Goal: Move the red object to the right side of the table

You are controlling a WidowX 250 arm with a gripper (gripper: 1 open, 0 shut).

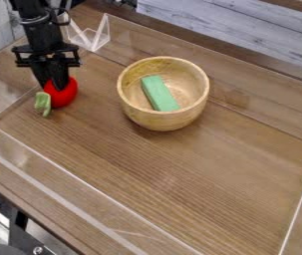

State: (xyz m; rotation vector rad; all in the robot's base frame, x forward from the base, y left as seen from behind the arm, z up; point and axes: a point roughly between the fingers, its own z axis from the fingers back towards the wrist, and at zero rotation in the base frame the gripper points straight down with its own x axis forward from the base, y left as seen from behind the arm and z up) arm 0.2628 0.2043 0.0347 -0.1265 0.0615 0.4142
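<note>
The gripper (56,80) points straight down, its jaws clamped narrow on the red toy fruit (62,94), which sits on the table (180,189) well left of the wooden bowl (164,93). A green block (157,93) lies inside that bowl.

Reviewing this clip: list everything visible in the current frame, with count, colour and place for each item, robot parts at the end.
red object: one, bright red with a green leafy stem, far left of the table, between the gripper's fingers.
wooden bowl: one, light wood, just above the centre, to the right of the red object.
green block: one, green, lying inside the wooden bowl.
table: one, brown wood grain with plank lines, fills most of the view.
clear walls: low transparent panels, along the table's edges.
gripper: one, black, pointing down, shut on the red object at the far left.
</note>
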